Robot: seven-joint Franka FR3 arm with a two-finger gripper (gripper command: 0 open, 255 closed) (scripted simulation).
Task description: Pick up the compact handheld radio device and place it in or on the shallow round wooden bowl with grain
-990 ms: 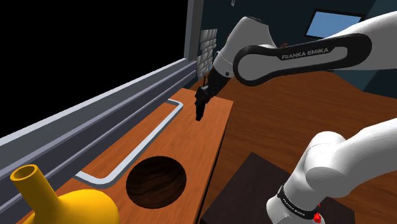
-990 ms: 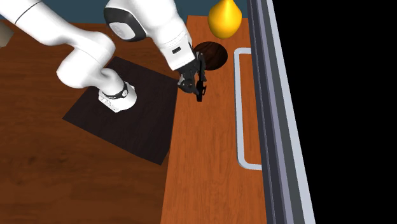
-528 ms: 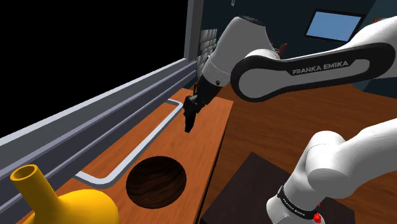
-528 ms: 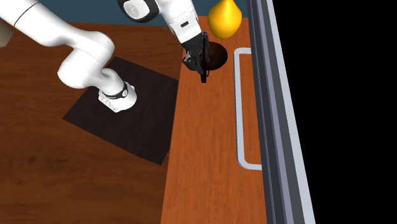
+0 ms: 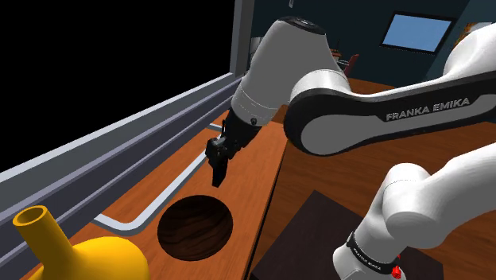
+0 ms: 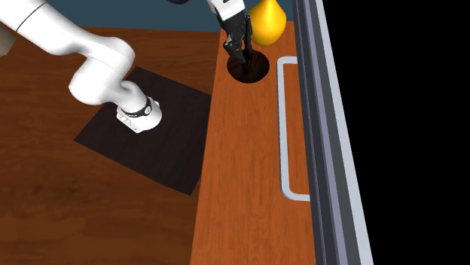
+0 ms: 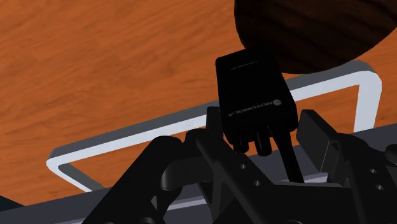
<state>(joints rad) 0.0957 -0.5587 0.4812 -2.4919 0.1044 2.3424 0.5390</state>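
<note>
Surveying the work surface, you will find a long reddish-brown wooden counter running beside a grey window frame, with a black area past the frame. A pale grey loop rail lies flat on the counter along that frame. Wooden flooring lies on the counter's other side, where the arm's base stands on a dark square mat. A blue panel shows on the far dark wall in the shoulder view. A yellow gourd-shaped vase stands just beside the dark round wooden bowl. Your gripper is clamped on the black handheld radio, which hangs off the surface, near the bowl; the second exterior view has it over the bowl's rim. Legible writing: "FRANKA EMIKA" in white on the arm's dark link, and small pale lettering on the radio's face, apparently "MOTOROLA", seen inverted.
</note>
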